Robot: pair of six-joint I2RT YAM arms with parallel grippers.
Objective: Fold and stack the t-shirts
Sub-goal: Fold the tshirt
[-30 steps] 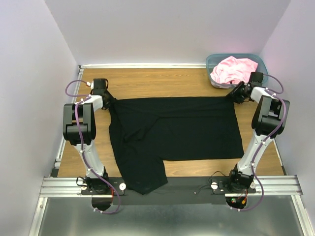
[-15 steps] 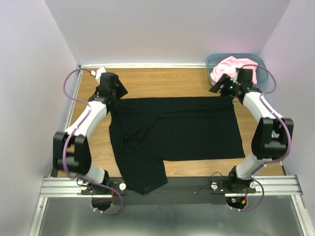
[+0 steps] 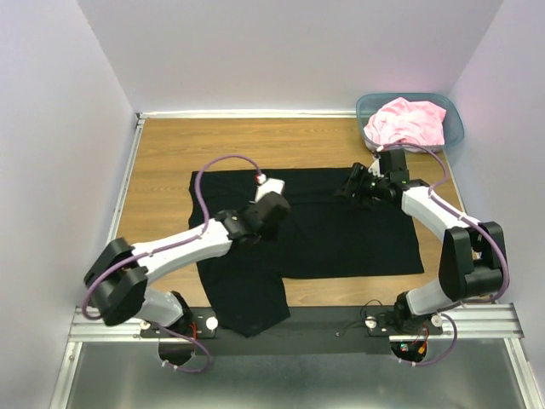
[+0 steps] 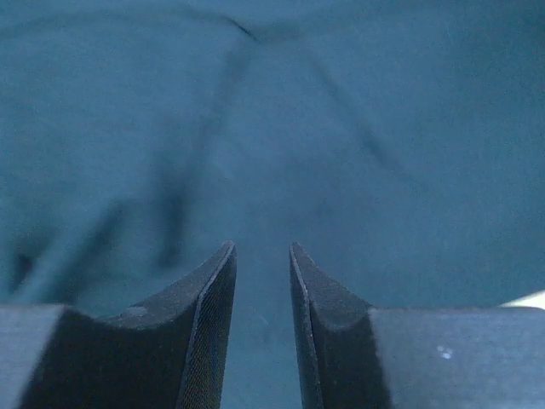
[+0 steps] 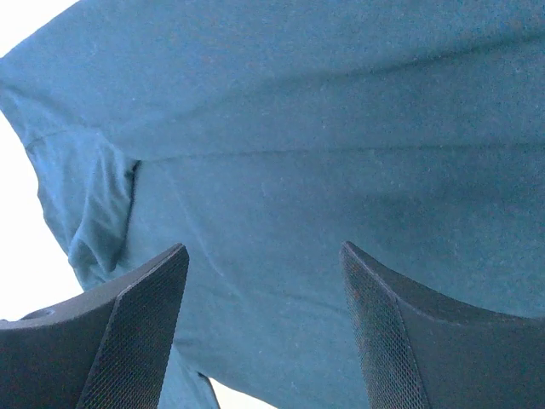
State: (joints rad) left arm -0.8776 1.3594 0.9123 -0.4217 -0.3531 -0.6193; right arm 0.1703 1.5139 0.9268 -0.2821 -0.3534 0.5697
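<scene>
Hovering over black shirt (image 3: 358, 239): L gripper (image 4: 260, 251) narrowly parted, R gripper (image 5: 264, 251) wide, both empty. Cloth judged limp, light; corners to be pinched.

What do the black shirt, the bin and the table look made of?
Black shirt: soft matte cloth, probably cotton knit; it wrinkles and folds. Bin: teal plastic, seemingly translucent, smooth rim. Table: wood or wood-look laminate; grain lines show.
</scene>
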